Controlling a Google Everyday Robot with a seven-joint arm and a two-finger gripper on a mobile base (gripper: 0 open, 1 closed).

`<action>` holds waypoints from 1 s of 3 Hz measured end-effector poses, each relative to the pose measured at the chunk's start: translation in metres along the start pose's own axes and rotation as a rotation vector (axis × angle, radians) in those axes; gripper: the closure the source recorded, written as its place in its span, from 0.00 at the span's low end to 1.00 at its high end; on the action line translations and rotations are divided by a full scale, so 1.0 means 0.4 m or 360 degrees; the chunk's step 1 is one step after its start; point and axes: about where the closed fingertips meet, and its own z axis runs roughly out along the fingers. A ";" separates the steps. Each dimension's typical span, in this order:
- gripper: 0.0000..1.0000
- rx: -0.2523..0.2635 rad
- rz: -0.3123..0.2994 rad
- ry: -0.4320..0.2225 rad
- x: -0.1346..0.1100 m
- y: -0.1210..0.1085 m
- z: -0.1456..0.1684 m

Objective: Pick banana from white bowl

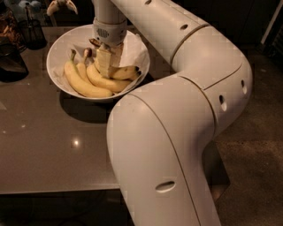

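Note:
The white bowl (57, 44) stands at the back left of the grey table and is lined with crumpled white paper. Three yellow bananas lie in it. The banana (126, 72) with the blackish tip lies on the right, and its dark-brown stem end (94, 43) shows just left of the wrist. My gripper (108, 64) points straight down into the bowl, right on the middle of this banana, and hides that part. A longer banana with a thin green stem (82, 84) and one with a smaller brown stem (106, 81) lie to the left.
A black mesh cup (31, 31) and a dark object (9, 59) stand left of the bowl. A pale object (62, 5) lies behind it. My own arm (177, 132) fills the right side. The table's front edge (53, 190) runs below.

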 end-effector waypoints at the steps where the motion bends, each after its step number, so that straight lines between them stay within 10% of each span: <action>1: 1.00 0.0029 -0.0006 -0.0051 -0.018 -0.010 0.014; 3: 1.00 0.0138 -0.0090 -0.0228 0.024 0.041 -0.094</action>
